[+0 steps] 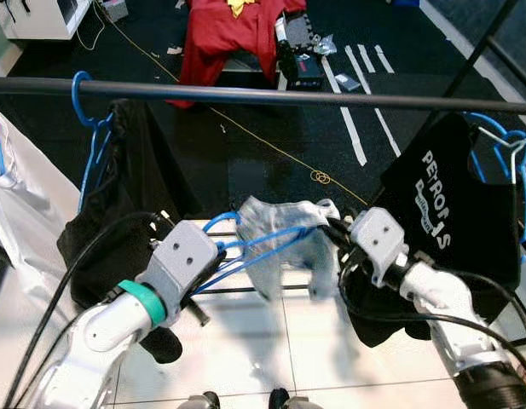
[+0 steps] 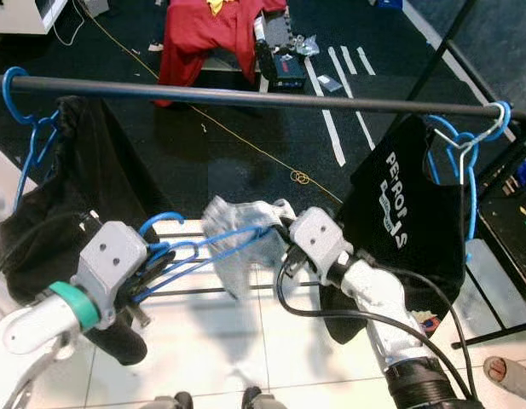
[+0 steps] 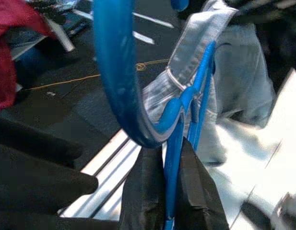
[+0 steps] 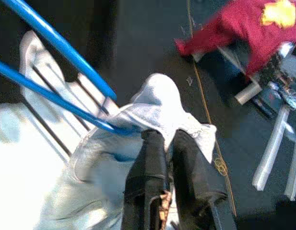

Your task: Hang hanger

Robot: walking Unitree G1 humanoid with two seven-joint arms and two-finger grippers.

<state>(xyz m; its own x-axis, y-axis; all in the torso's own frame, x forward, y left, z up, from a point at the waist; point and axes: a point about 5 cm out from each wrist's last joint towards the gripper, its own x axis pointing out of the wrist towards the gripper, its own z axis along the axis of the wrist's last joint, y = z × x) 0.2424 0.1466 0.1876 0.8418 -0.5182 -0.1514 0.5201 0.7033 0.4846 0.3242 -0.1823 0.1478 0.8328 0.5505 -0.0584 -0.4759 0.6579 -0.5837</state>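
- The left gripper [image 3: 174,167] is clamped on the neck of a blue plastic hanger [image 1: 254,247], its two black fingers [image 3: 145,191] pressed against either side of the blue stem just under the hook.
- The hanger is held low in front of the robot, well below the clothes rail [image 1: 263,94], lying nearly level between the two arms; its hook [image 2: 160,221] curls up beside the left wrist.
- A pale grey-blue garment [image 1: 284,243] is held up by the right gripper at the hanger's far end and hangs down above the white floor tiles [image 1: 271,341].
- The right gripper [image 4: 169,143] is at the far end of the hanger, its fingers nearly together and pinching the edge of the pale garment where the cloth wraps the blue bar.
- The dark rail runs across the head views above both grippers.
- On the rail at the robot's left hangs a black garment [image 1: 135,170] on a blue hanger [image 1: 92,128].
- On the rail at the robot's right hangs a black T-shirt with white lettering [image 2: 407,213], also on a blue hanger [image 2: 459,145].
- Beyond the rail, on the dark floor, a red garment [image 1: 228,34] lies over a low object, and white tape strips [image 1: 352,102] run beside it.
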